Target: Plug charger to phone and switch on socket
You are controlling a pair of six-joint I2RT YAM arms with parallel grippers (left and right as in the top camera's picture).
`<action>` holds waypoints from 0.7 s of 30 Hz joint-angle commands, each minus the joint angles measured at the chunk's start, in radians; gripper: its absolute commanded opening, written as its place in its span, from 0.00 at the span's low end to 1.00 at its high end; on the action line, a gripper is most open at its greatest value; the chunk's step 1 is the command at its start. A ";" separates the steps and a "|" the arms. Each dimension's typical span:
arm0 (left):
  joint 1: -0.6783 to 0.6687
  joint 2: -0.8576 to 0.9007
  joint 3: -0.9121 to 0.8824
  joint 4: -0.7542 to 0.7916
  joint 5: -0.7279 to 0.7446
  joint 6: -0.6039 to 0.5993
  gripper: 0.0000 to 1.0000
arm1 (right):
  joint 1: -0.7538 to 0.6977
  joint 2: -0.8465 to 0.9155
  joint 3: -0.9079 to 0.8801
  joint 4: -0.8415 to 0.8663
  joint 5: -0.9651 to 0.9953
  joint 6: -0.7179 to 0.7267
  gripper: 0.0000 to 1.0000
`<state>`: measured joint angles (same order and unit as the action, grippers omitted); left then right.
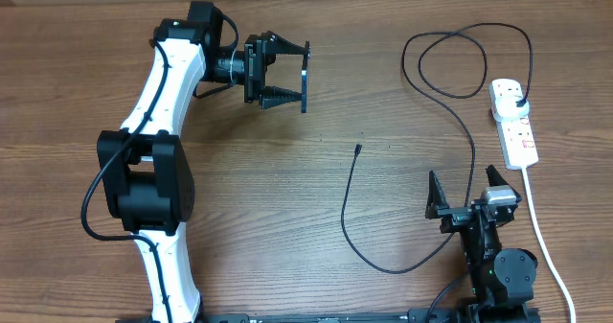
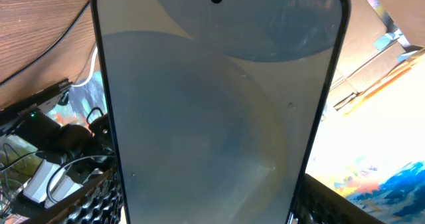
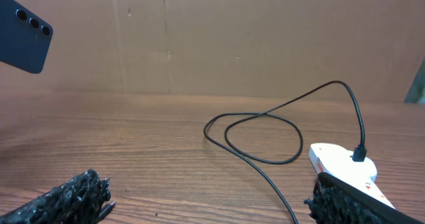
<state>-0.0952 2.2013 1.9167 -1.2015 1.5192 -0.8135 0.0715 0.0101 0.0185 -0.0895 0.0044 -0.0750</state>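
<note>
The phone (image 1: 305, 88) is held off the table, edge-on to the overhead camera, with my left gripper (image 1: 305, 77) shut on its two long sides. Its pale blue screen (image 2: 219, 111) fills the left wrist view between the fingers (image 2: 99, 201). In the right wrist view the dark back of the phone (image 3: 23, 41) shows at top left. The charger (image 1: 471, 146) loops across the table, its plug (image 1: 517, 98) sits in the socket (image 1: 514, 122), and its connector tip (image 1: 357, 149) lies free mid-table. My right gripper (image 1: 466, 184) stands open well above the table, holding nothing.
The socket's thick white cord (image 1: 546, 237) runs down the right side toward the table's front edge. A brown cardboard wall (image 3: 232, 31) backs the table. The cable's slack curves near the right arm's base (image 1: 393, 265).
</note>
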 commanded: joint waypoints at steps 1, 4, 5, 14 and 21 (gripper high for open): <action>0.011 -0.005 0.030 0.001 0.063 0.006 0.76 | -0.006 -0.007 -0.011 0.008 -0.007 -0.001 1.00; 0.011 -0.005 0.030 0.001 0.063 0.006 0.76 | -0.006 -0.007 -0.011 0.014 -0.117 0.073 1.00; 0.011 -0.005 0.030 0.001 0.063 0.006 0.76 | -0.005 -0.007 -0.011 0.019 -0.162 0.159 1.00; 0.011 -0.005 0.030 0.001 0.063 0.021 0.76 | -0.005 -0.007 -0.011 0.040 -0.307 0.663 1.00; 0.011 -0.005 0.030 0.001 0.063 0.021 0.76 | -0.006 -0.005 0.053 0.114 -0.371 0.623 1.00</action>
<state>-0.0952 2.2017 1.9167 -1.2011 1.5192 -0.8124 0.0715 0.0101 0.0189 0.0082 -0.3344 0.5507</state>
